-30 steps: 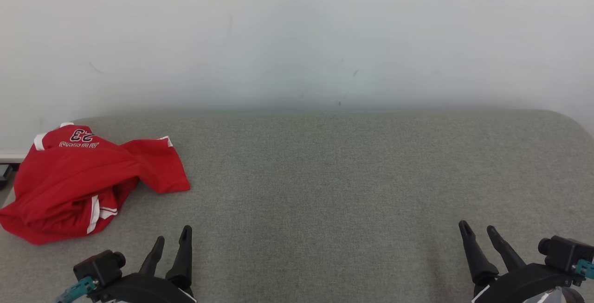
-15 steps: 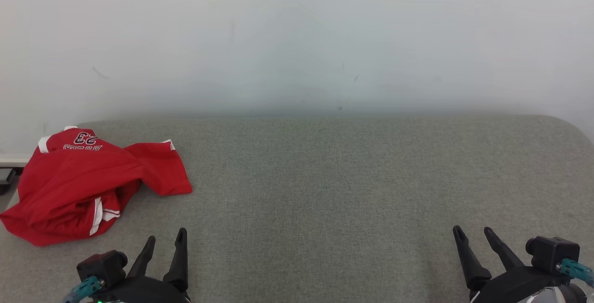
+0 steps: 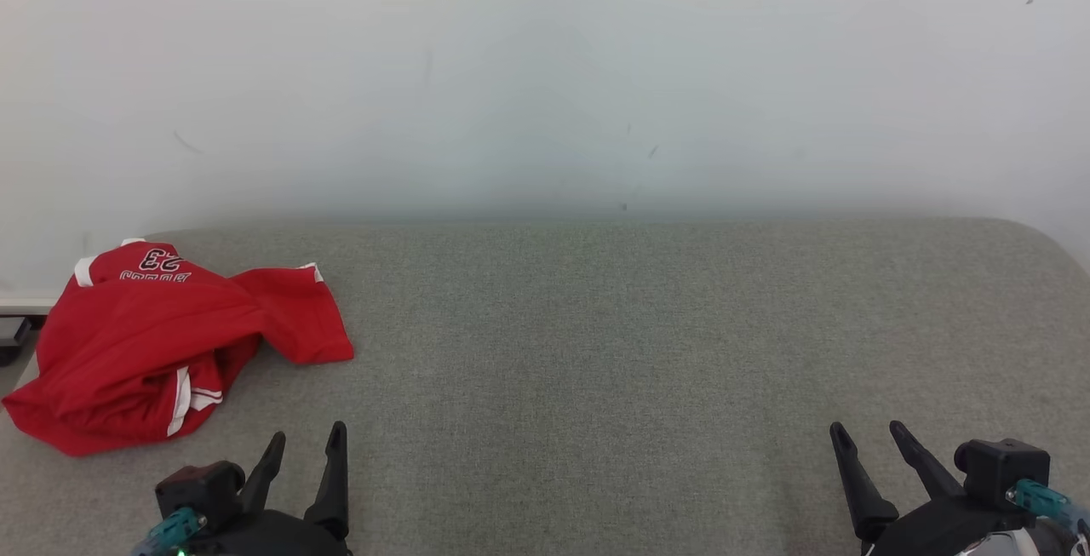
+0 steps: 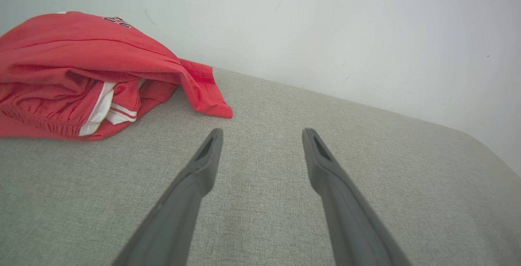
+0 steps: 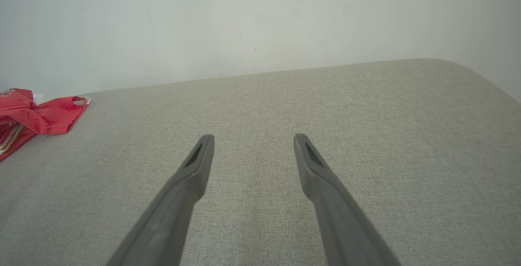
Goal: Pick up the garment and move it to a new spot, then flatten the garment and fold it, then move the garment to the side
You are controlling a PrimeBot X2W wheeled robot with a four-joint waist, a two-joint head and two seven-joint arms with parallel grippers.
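Note:
The garment is a crumpled red piece with white stripes and a black "23", lying in a heap at the far left of the grey fabric surface. In the left wrist view the garment sits up and to the left of my fingers. My left gripper is open and empty, just in front and to the right of the heap, apart from it. My right gripper is open and empty at the lower right, far from the cloth. The right wrist view catches the garment at its left edge.
A pale wall rises straight behind the surface. The surface's rounded right corner shows at the right. The garment's left side reaches the surface's left edge, where a dark object sits beyond it.
The whole head picture has shifted down a little, so the camera moved. Both grippers sit slightly lower in it, still open. The garment lies as before.

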